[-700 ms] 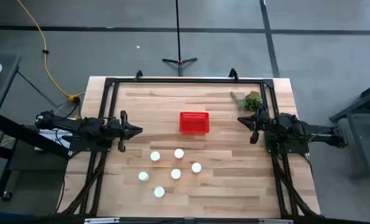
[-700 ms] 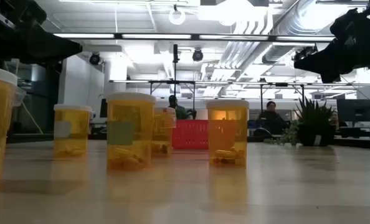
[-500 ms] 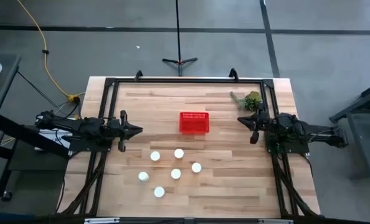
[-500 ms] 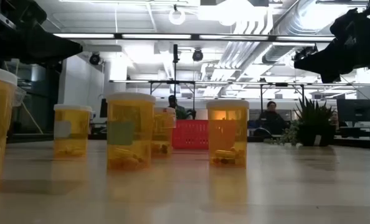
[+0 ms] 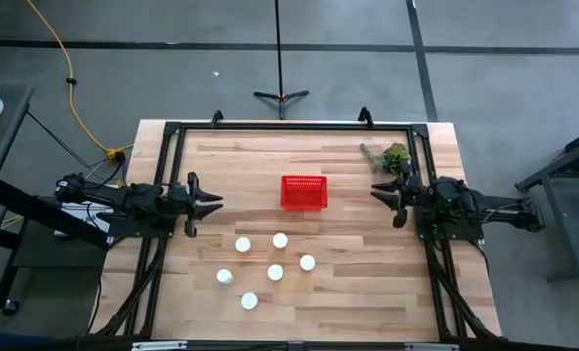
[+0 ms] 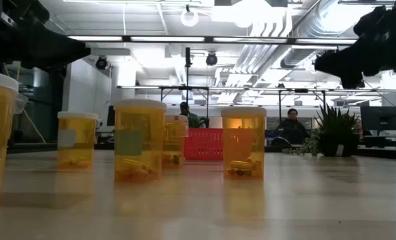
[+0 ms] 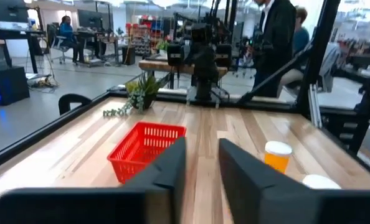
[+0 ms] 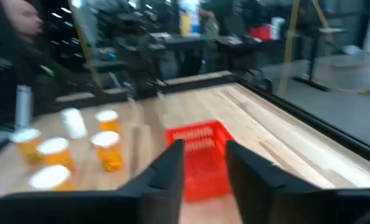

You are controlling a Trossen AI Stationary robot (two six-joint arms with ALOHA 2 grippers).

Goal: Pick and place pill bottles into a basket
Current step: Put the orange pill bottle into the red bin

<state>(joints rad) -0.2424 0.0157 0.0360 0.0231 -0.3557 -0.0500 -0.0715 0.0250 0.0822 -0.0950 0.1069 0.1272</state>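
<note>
Several pill bottles with white caps [image 5: 275, 272] stand upright in a loose cluster on the near half of the wooden table; in the low view they are amber bottles [image 6: 139, 141]. The red basket [image 5: 303, 192] stands on the table at mid-depth, beyond them. My left gripper [image 5: 214, 203] hovers at the table's left, pointing level toward the basket [image 7: 144, 149], open with nothing between its fingers [image 7: 172, 171]. My right gripper [image 5: 375, 191] hovers at the right, facing the basket [image 8: 200, 158], also open and holding nothing.
A green plant sprig [image 5: 392, 156] lies at the far right, just beyond my right gripper. A black metal frame [image 5: 289, 127] runs around the table's edges. Bare wood lies between each gripper and the basket. People sit at desks in the room beyond [image 6: 290, 123].
My right gripper has shifted slightly upward in the low view. The bottles and the basket have stayed where they were.
</note>
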